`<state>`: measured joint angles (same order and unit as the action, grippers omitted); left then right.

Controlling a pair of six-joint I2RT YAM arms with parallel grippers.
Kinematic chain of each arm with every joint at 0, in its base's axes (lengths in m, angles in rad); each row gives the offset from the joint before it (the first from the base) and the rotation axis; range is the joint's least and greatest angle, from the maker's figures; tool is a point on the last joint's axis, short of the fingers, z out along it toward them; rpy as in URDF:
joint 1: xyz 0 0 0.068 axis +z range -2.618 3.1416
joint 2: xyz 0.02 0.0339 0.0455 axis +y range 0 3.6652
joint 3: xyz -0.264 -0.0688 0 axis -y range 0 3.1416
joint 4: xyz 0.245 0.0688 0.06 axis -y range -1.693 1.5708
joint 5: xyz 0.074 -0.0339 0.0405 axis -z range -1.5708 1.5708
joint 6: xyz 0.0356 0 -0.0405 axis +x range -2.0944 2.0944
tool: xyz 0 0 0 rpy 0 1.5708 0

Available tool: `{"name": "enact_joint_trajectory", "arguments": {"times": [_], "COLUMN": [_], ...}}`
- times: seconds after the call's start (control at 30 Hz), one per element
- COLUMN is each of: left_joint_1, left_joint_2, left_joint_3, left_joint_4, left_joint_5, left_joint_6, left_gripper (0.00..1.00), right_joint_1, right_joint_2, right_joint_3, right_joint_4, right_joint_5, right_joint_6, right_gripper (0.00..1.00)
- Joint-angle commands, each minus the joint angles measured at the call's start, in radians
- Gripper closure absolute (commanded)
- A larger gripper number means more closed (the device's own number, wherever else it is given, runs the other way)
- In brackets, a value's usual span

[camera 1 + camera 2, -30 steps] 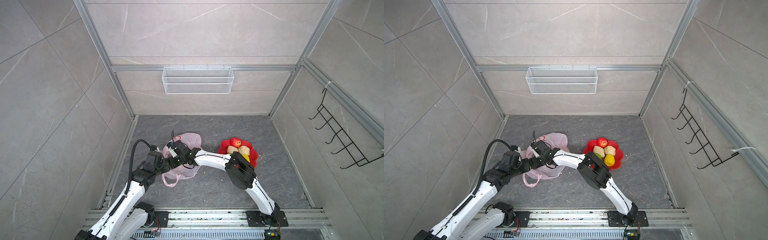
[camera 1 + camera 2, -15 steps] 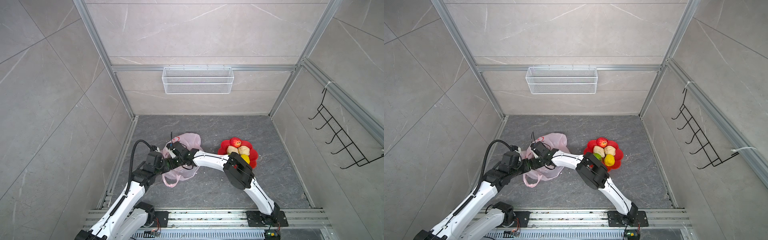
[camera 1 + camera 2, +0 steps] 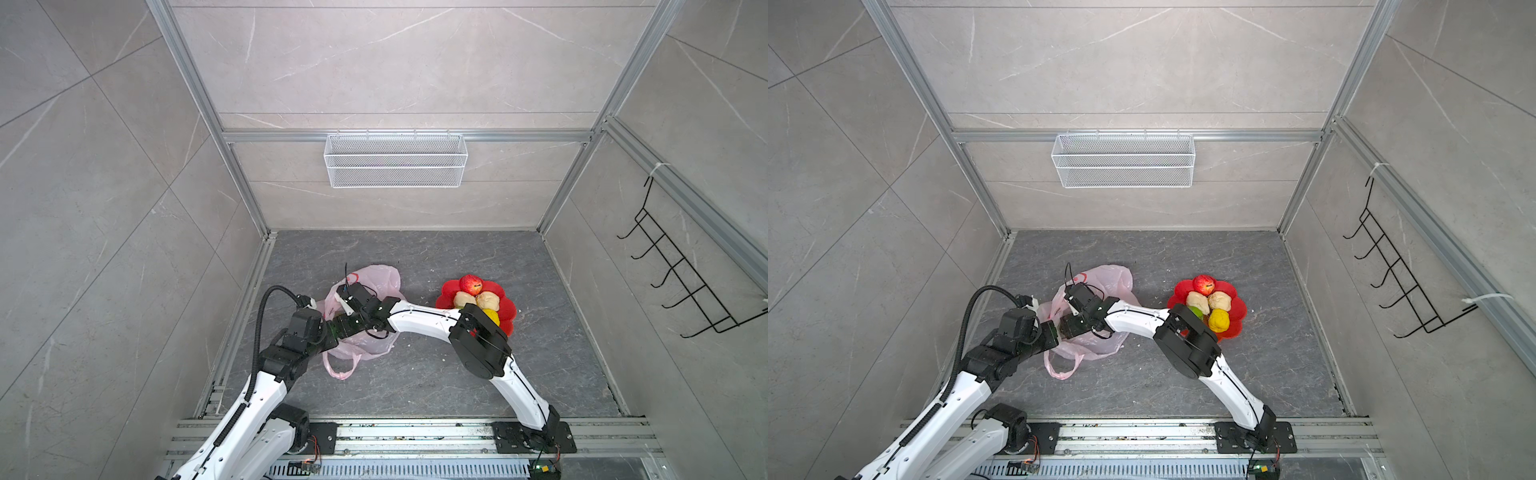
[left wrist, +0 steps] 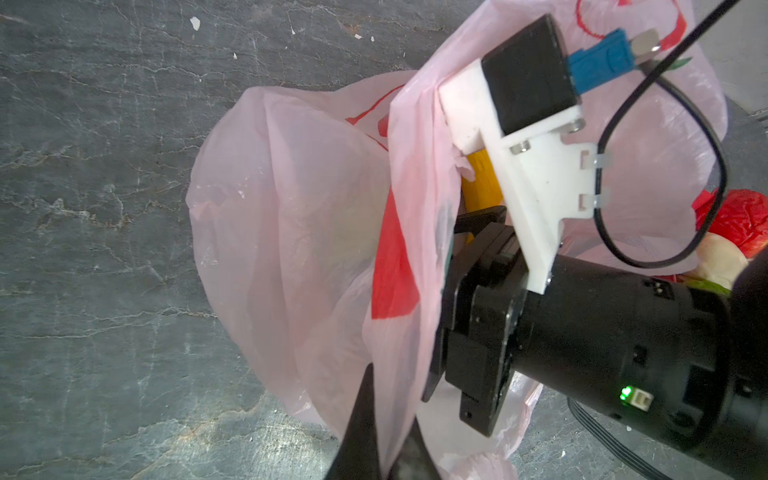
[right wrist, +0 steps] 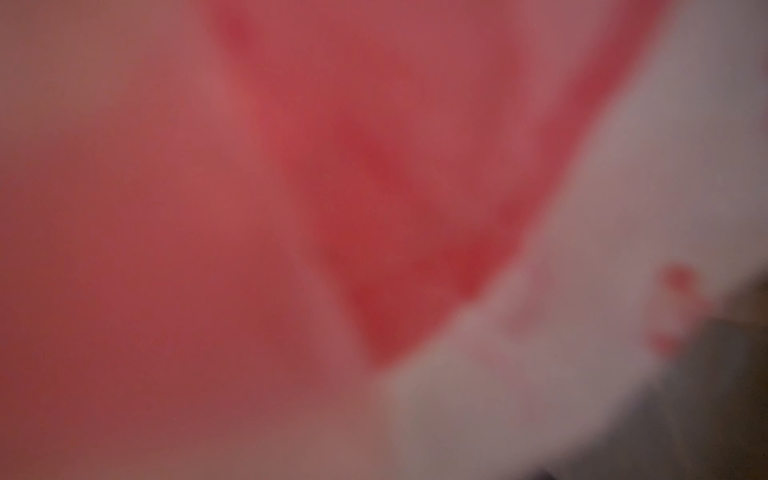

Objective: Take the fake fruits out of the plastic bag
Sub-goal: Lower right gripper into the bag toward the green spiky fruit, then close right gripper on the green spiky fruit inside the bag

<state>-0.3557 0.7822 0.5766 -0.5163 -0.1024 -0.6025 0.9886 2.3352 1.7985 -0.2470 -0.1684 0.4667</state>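
Observation:
The pale-pink plastic bag (image 3: 376, 279) (image 4: 291, 199) lies on the floor left of centre. My left gripper (image 4: 388, 449) is shut on the film at the bag's mouth and holds it up. My right gripper (image 3: 351, 325) reaches into the mouth, and the film hides its fingers. A yellow banana (image 4: 478, 183) shows inside the bag beside it. The right wrist view is only blurred pink and red film. Other fake fruits lie on the red dish (image 3: 506, 318): a red apple (image 3: 470, 283), two beige lumps (image 3: 1198, 302), a yellow lumpy one (image 3: 1219, 320) and a green one (image 3: 1196, 312).
A white wire basket (image 3: 395, 160) hangs on the back wall and a black hook rack (image 3: 681, 286) on the right wall. Aluminium rails (image 3: 245, 307) edge the grey stone floor. My right arm's elbow (image 3: 478, 345) hangs over the near edge of the dish.
My right arm has shifted a little to the right, still in the bag's mouth. The left gripper keeps its hold on the film in the same place.

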Motion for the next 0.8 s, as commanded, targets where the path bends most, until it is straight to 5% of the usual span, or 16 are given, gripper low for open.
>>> {"name": "enact_joint_trajectory", "arguments": {"times": [0.0, 0.77], "left_joint_1": [-0.005, -0.006], "left_joint_2": [-0.012, 0.022], "left_joint_3": [-0.009, -0.012], "left_joint_4": [-0.015, 0.031], "left_joint_5": [-0.01, -0.015], "left_joint_6": [-0.017, -0.021], "left_gripper": [0.96, 0.96], "right_joint_1": [-0.013, -0.027], "right_joint_2": [-0.066, -0.153], "right_joint_3": [-0.032, -0.052], "right_joint_4": [0.007, -0.018], "right_joint_5": [0.026, 0.03], "right_joint_6": [0.019, 0.009], "right_gripper": [0.53, 0.53]}}
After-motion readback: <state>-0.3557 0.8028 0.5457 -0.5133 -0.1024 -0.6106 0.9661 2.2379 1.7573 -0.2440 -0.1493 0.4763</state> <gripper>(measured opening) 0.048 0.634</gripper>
